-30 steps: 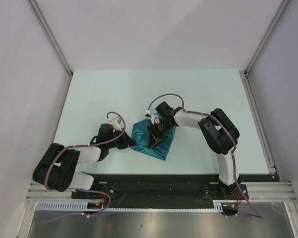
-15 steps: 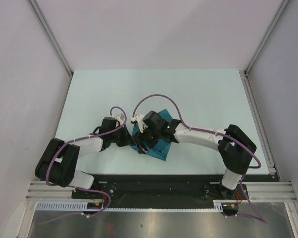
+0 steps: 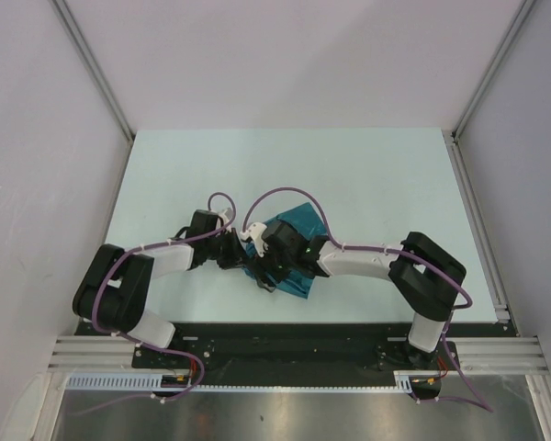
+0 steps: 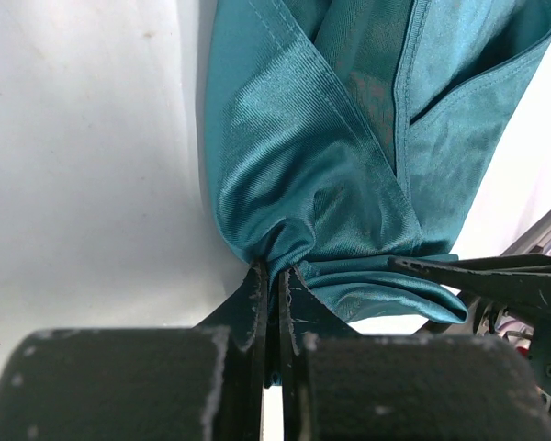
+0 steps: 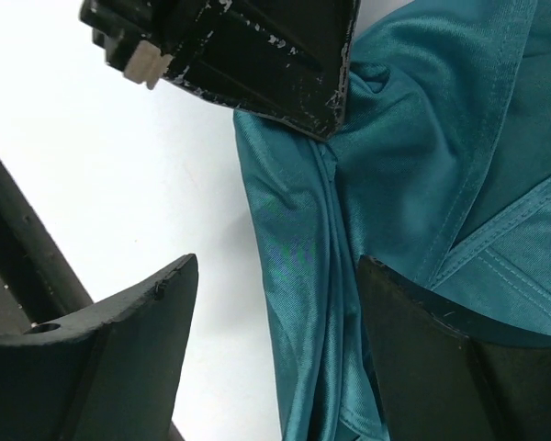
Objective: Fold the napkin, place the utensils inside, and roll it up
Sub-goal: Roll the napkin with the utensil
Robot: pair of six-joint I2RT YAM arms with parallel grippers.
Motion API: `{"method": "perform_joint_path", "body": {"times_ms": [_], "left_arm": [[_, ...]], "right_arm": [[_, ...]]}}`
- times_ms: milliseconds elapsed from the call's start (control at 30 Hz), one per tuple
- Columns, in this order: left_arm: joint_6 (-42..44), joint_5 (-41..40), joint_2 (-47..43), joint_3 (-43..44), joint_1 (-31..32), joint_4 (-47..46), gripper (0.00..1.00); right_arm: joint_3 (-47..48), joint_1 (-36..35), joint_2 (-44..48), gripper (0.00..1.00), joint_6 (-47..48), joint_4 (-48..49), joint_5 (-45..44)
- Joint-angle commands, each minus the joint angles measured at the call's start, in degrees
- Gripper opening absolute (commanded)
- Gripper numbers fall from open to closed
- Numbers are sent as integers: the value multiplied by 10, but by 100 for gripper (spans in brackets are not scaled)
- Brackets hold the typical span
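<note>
The teal napkin (image 3: 298, 228) lies bunched and folded at the table's middle, partly under both arms. My left gripper (image 3: 241, 261) is shut on the napkin's left edge. In the left wrist view the closed jaws (image 4: 274, 276) pinch a gathered fold of napkin (image 4: 349, 156). My right gripper (image 3: 264, 276) is open and sits over the napkin's near-left edge, right beside the left gripper. In the right wrist view its gripper (image 5: 277, 276) straddles a ridge of napkin (image 5: 413, 138), with the left gripper's fingers (image 5: 257, 55) just beyond. The spoon is hidden or out of view.
The pale table (image 3: 165, 175) is walled by white panels with metal rails on both sides. A black base rail (image 3: 294, 340) runs along the near edge. The two arms crowd together at the napkin's left side.
My right gripper has stayed in about the same place over the napkin, at its near-left edge. My left gripper has stayed at the napkin's left edge. The napkin has bunched up more.
</note>
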State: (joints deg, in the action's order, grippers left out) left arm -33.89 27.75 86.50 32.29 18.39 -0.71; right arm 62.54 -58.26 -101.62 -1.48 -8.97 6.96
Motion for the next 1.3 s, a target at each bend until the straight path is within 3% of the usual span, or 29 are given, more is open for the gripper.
{"method": "perform_joint_path", "body": {"times_ms": [0,200,333,433,600,767,833,867,1033,1267], "left_arm": [[23,-4,16,3,1,41,0],[24,-2,15,1,0,44,0],[24,-1,11,2,0,44,0],[24,-1,5,3,0,45,0],[22,-2,-8,5,-1,44,0],[22,2,-19,4,-1,44,0],[21,1,-27,3,-1,43,7],[19,0,-31,1,-2,42,20],[3,-6,-66,-12,-12,29,55],[-2,-19,-114,-36,-14,40,71]], "right_arm": [[-6,0,-11,74,13,47,-27],[0,11,-36,68,13,48,6],[6,31,-47,45,2,40,51],[12,41,-56,34,-4,23,91],[22,48,-77,18,-13,-13,148],[31,59,-101,10,-23,-35,222],[35,66,-114,9,-26,-39,243],[35,68,-118,8,-28,-41,262],[34,92,-138,6,-39,-37,323],[48,117,-164,4,-47,-45,419]]}}
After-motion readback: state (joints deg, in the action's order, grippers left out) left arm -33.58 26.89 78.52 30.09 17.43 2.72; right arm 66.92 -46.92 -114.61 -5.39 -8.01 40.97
